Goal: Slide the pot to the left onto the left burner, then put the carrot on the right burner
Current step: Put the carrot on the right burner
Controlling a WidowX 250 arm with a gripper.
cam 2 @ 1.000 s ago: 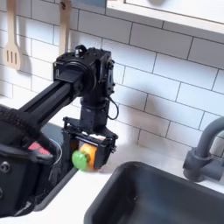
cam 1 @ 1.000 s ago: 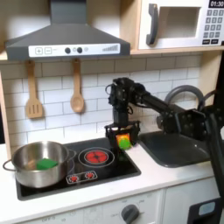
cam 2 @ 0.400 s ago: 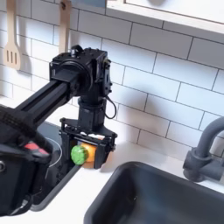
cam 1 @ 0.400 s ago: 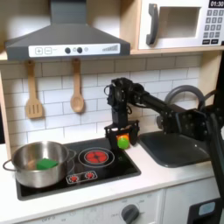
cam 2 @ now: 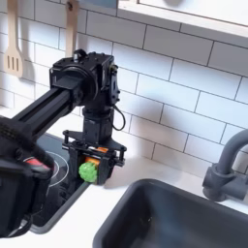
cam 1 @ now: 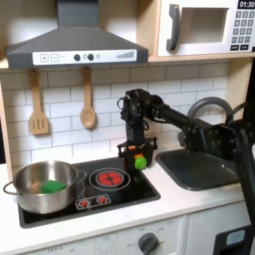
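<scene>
The gripper (cam 1: 137, 157) pinches the carrot (cam 1: 139, 160) between its fingers, the green end showing in the second exterior view (cam 2: 88, 170) with orange above it. Compared with a second ago, the arm has barely moved the carrot: then it hung over the cooktop's right back corner, near the sink (cam 1: 202, 169); now it is still there, just behind the right burner (cam 1: 109, 178) and above the surface. In the second exterior view the gripper (cam 2: 90, 167) has likewise barely moved, still beside the sink (cam 2: 184, 215), and the right burner (cam 2: 46, 170) rings show beside it. The pot (cam 1: 42, 186) has not moved: it covers the left burner near the cooktop's left edge, with a flat green piece (cam 1: 52, 185) inside.
</scene>
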